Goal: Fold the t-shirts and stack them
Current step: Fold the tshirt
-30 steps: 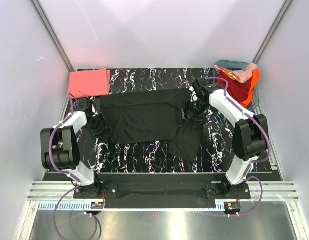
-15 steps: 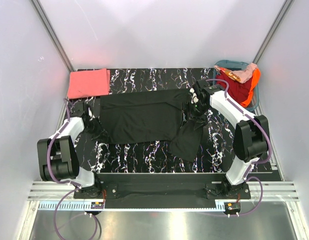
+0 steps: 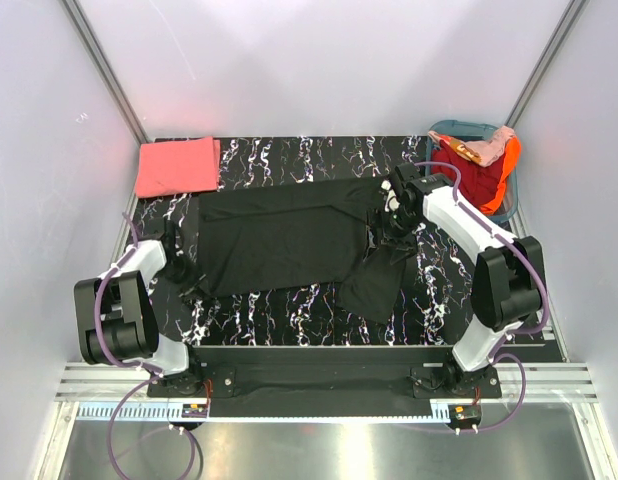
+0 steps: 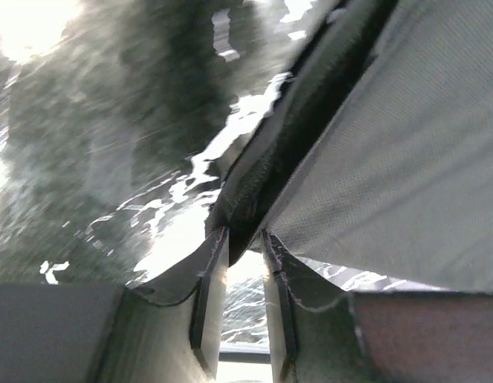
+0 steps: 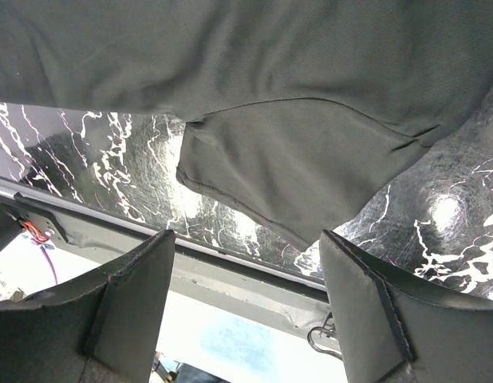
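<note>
The black t-shirt lies spread flat across the middle of the table, and the folded pink t-shirt sits beyond its far left corner, apart from it. At the black t-shirt's left edge the left gripper is down low with its jaws close together about a doubled bit of hem; whether the pinch has really caught the cloth cannot be told. That is the main risk: a shallow bite on only the top layer would likely let the hem slip out once it is lifted, leaving a crooked fold. Over the black t-shirt's right end the right gripper hovers with its jaws wide apart and nothing between them, above a sleeve that trails toward the near side. If only the left side is pulled, this loose sleeve may drag and bunch under the body. A long sweep to the far left of the black t-shirt could also nudge the pink one out of shape. Room is tight at both ends, with side walls close and a basket of red clothes just beyond the far right corner; bare table on the near and far sides of the black t-shirt gives the best space for folding
</note>
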You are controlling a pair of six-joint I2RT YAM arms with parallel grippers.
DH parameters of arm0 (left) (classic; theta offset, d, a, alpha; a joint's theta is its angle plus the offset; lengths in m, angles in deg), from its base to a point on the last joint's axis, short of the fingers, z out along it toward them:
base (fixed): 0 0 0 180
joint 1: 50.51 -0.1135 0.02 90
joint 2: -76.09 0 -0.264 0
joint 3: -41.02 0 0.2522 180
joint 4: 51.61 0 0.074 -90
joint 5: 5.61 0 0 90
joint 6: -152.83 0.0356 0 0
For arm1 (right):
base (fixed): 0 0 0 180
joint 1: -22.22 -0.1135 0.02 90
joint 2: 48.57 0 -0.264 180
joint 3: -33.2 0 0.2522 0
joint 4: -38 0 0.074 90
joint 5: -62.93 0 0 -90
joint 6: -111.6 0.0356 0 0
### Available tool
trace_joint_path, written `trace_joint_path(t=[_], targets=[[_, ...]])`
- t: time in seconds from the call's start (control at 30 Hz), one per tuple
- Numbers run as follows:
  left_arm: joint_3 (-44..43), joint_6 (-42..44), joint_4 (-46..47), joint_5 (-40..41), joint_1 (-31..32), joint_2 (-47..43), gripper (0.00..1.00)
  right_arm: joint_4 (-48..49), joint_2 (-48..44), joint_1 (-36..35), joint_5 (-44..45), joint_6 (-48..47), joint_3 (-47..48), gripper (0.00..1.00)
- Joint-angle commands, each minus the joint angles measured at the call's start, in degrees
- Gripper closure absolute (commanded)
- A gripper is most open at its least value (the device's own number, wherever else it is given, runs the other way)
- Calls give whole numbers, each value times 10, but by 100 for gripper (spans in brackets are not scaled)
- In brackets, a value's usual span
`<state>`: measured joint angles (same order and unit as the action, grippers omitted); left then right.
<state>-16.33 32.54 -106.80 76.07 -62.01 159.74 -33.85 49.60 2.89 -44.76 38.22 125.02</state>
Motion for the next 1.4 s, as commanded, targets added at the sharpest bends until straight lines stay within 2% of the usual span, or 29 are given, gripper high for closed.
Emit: trace_joint_path(t=[0.0,0.03,0.07,0.13,0.23,0.5,0.7,0.9,0.93,1.13,1.37], targets=[[-17,-31,-51,57,-11,-3,69,10,-29,2,-10,-12,-2,20],[-18,-42,-58,65,-11,-3,66,10,-29,1,-11,-12,-2,20],[-21,-54,-68,82,-11,-2,56,11,-30,2,-11,-12,-4,20],[-29,-60,-80,105,-14,0,43,11,-31,2,-13,-12,-5,20],[-45,-57,-87,116,-15,3,36,10,-34,1,-16,-12,-9,20],[-55,-61,-97,141,-15,-44,39,13,-53,2,-22,-12,-42,20],[-12,-123,-112,145,-15,-71,53,24,-77,2,-28,-9,-74,20],[34,-141,-84,153,-25,-86,55,39,-102,2,-38,9,-107,20],[38,-142,-81,152,-30,-83,57,41,-108,2,-40,10,-112,20],[44,-151,-68,155,-39,-63,54,43,-115,2,-42,13,-128,20],[46,-138,-44,131,-41,-74,59,45,-111,1,-43,13,-128,20]])
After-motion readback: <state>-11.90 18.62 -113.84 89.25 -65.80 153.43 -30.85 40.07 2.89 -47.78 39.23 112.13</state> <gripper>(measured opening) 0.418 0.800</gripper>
